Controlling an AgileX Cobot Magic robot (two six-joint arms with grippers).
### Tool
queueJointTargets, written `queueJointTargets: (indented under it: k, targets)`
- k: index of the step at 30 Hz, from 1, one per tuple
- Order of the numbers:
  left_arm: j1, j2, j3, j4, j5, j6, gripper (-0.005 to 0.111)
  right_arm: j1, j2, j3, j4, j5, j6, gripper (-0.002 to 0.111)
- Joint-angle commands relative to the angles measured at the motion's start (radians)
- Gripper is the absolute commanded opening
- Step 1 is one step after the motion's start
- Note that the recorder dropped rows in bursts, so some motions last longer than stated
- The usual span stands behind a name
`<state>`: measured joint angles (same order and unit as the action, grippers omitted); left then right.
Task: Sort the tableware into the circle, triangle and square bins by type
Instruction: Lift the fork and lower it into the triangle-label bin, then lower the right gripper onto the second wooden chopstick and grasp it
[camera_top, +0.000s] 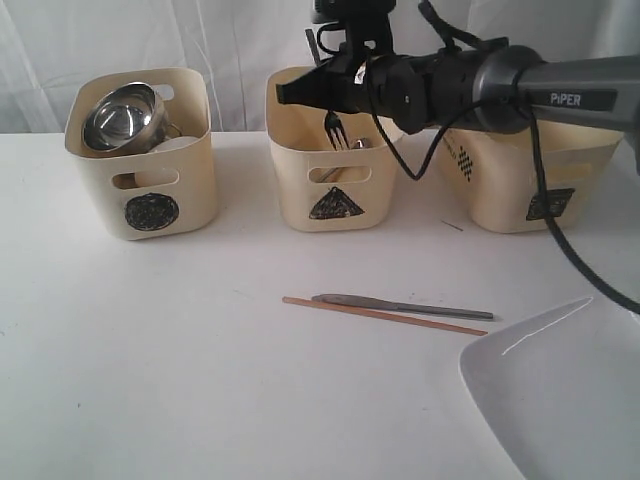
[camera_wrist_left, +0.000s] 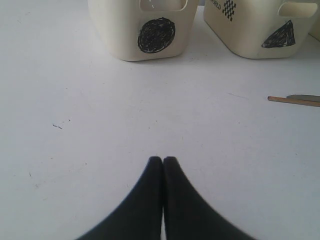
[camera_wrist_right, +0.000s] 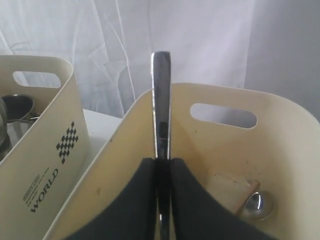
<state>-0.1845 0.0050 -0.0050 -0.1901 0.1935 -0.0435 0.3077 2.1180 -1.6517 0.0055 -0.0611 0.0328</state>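
My right gripper (camera_top: 318, 90) hangs over the triangle bin (camera_top: 335, 205), shut on a steel fork (camera_top: 333, 130). The fork's handle (camera_wrist_right: 161, 100) sticks out past the gripper (camera_wrist_right: 161, 161). A spoon (camera_wrist_right: 257, 205) lies in that bin. The circle bin (camera_top: 150, 190) holds a steel bowl (camera_top: 120, 115) and other steel ware. The square bin (camera_top: 540, 200) stands behind my right arm. A knife (camera_top: 400, 306) and one wooden chopstick (camera_top: 380, 314) lie side by side on the table. My left gripper (camera_wrist_left: 162, 159) is shut and empty over bare table, in front of the circle bin (camera_wrist_left: 150, 30).
A large white tray (camera_top: 560, 390) lies at the front right corner, partly out of frame. The three bins stand in a row along the back, before a white curtain. My right arm and its cable span the right half of the row.
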Motion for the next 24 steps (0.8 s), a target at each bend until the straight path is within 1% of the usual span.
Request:
queueJointTargets:
  k: [1, 5, 6, 7, 8, 9, 10, 11, 14, 16, 18, 20, 22, 24]
  targets:
    - [0.002, -0.005, 0.005, -0.003, 0.000, -0.002, 0.000, -0.011, 0.006, -0.033, 0.005, -0.021, -0.042, 0.022]
    - [0.002, -0.005, 0.005, -0.003, 0.000, -0.002, 0.000, -0.012, 0.006, -0.035, 0.007, 0.019, -0.083, 0.024]
    - [0.002, -0.005, 0.005, -0.003, 0.000, -0.002, 0.000, -0.012, 0.000, -0.035, 0.002, 0.101, -0.083, 0.024]
    - [0.002, -0.005, 0.005, -0.003, 0.000, -0.002, 0.000, -0.012, -0.004, -0.035, 0.002, 0.146, -0.092, 0.024]
    - [0.002, -0.005, 0.005, -0.003, 0.000, -0.002, 0.000, -0.012, -0.024, -0.033, -0.005, 0.262, -0.150, 0.024]
    - [0.002, -0.005, 0.005, -0.003, 0.000, -0.002, 0.000, -0.012, -0.034, -0.027, -0.021, 0.315, -0.183, 0.024]
    - [0.002, -0.005, 0.005, -0.003, 0.000, -0.002, 0.000, -0.009, -0.075, 0.003, -0.035, 0.409, -0.267, 0.024]
    - [0.002, -0.005, 0.005, -0.003, 0.000, -0.002, 0.000, -0.008, -0.101, 0.017, -0.040, 0.453, -0.309, 0.024]
    - [0.002, -0.005, 0.005, -0.003, 0.000, -0.002, 0.000, 0.008, -0.217, 0.089, -0.055, 0.714, -0.481, 0.024]
    - [0.002, -0.005, 0.005, -0.003, 0.000, -0.002, 0.000, 0.025, -0.254, 0.127, -0.055, 0.916, -0.611, 0.024]
    - [0.002, -0.005, 0.005, -0.003, 0.000, -0.002, 0.000, 0.051, -0.262, 0.158, -0.055, 1.098, -0.796, 0.024]
    - [0.002, -0.005, 0.005, -0.003, 0.000, -0.002, 0.000, 0.072, -0.262, 0.201, -0.038, 1.101, -0.925, 0.024]
    - [0.002, -0.005, 0.005, -0.003, 0.000, -0.002, 0.000, 0.084, -0.258, 0.232, -0.028, 1.065, -0.970, 0.024]
    - [0.002, -0.005, 0.005, -0.003, 0.000, -0.002, 0.000, 0.091, -0.249, 0.250, -0.028, 1.049, -1.000, 0.028]
